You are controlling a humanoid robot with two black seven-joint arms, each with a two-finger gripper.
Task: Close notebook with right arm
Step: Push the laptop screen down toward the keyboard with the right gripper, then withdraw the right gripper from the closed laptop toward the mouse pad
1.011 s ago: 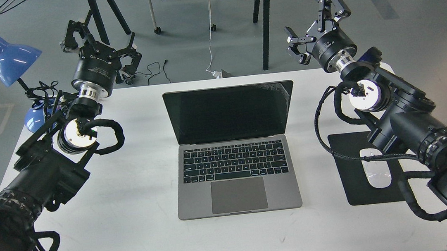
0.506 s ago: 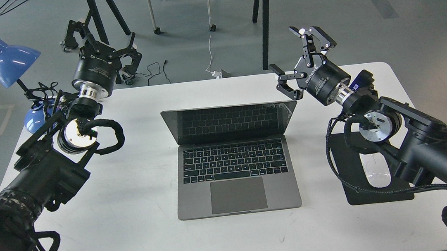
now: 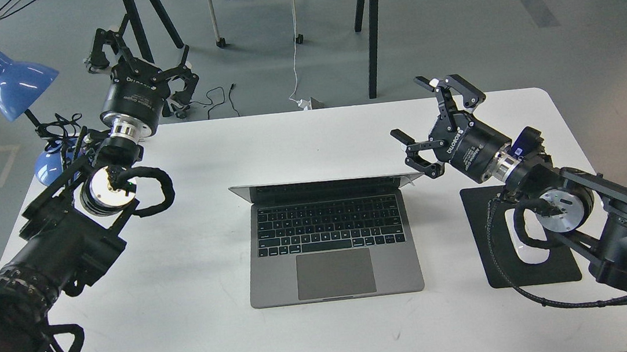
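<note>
Slim grey metal notebook [image 3: 332, 244] mid-table, lid tipped well forward. Black right gripper [image 3: 431, 128] at lid's right corner, jaws spread. Press down slow, straight, avoid slam. Left gripper [image 3: 132, 55] idle, spread.

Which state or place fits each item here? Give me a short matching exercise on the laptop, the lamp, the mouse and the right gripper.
Items:
1. laptop
2. lamp
3. mouse
4. right gripper

States or places:
A. on the black pad, partly behind the arm
B. lid tilted far down, keyboard showing
C. open, at the lid's right corner
D. blue, at the far left table edge

Pairs: 1-B, 2-D, 3-A, 4-C
</note>
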